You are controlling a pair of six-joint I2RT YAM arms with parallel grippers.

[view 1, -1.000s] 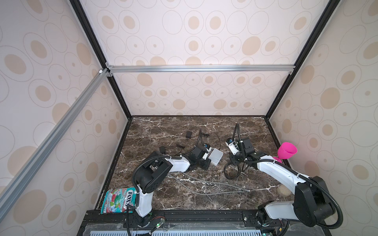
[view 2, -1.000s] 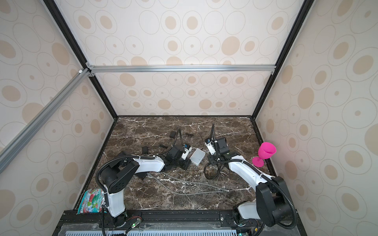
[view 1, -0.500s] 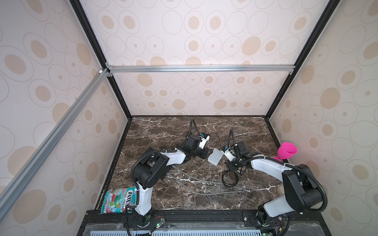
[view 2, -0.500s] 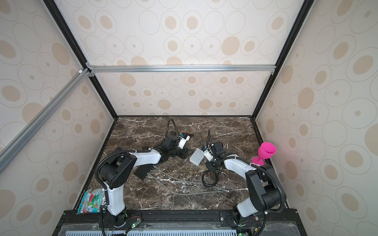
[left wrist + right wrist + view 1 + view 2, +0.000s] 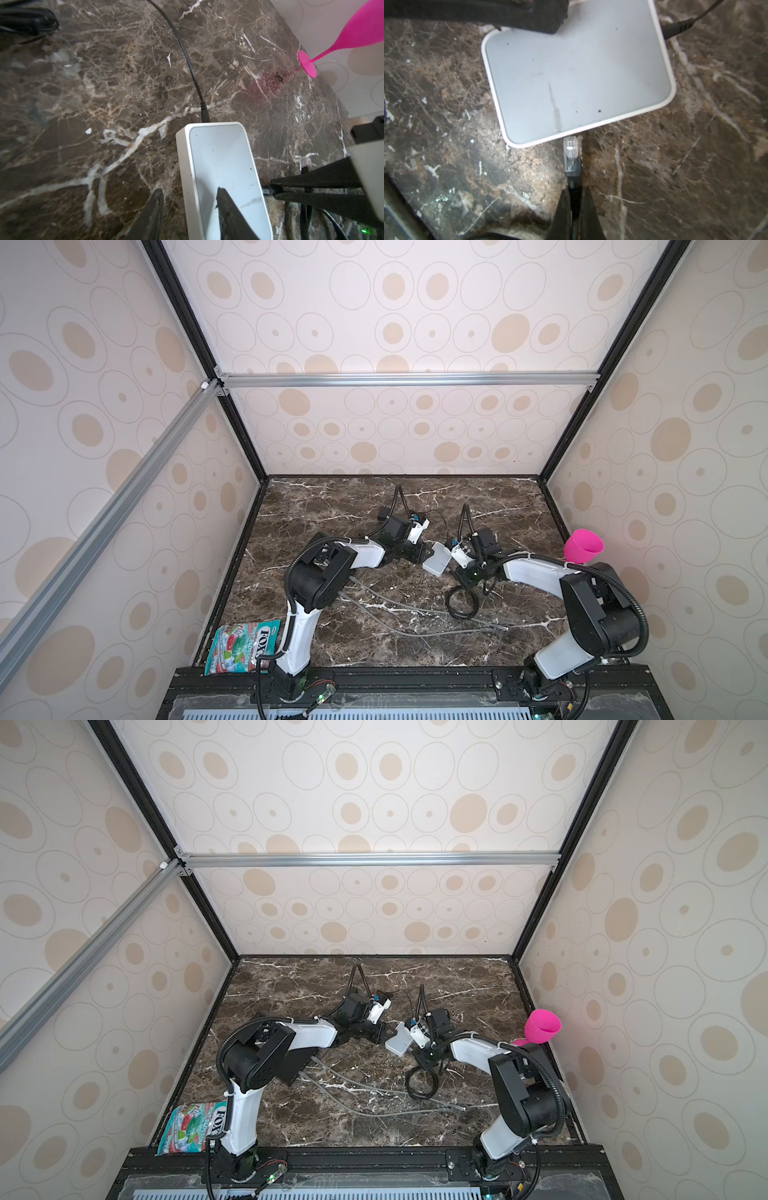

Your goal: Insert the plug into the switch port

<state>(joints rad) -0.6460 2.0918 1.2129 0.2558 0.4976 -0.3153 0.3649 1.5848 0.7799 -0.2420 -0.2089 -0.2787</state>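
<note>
The white switch (image 5: pixel 436 562) (image 5: pixel 400 1041) lies flat mid-table between both arms. My left gripper (image 5: pixel 422 552) (image 5: pixel 189 189) is open and straddles one long edge of the switch (image 5: pixel 224 158): one finger (image 5: pixel 226 207) is over its top face, the other stands beside it on the marble. My right gripper (image 5: pixel 575 199) (image 5: pixel 453 569) is shut on the black cable just behind the clear plug (image 5: pixel 572 151). The plug's tip is at the switch's near side wall (image 5: pixel 577 79). The ports are hidden. A black power lead (image 5: pixel 204 116) enters the switch's far end.
A pink goblet (image 5: pixel 582 547) (image 5: pixel 365 27) stands by the right wall. A candy bag (image 5: pixel 241 647) lies at the front left corner. Grey cables (image 5: pixel 415 614) and a black cable coil (image 5: pixel 461 603) lie in front of the switch. Patterned walls close in three sides.
My left gripper's jaws have opened and its wrist has swung toward the back. My right gripper has come in low beside the switch with the plug.
</note>
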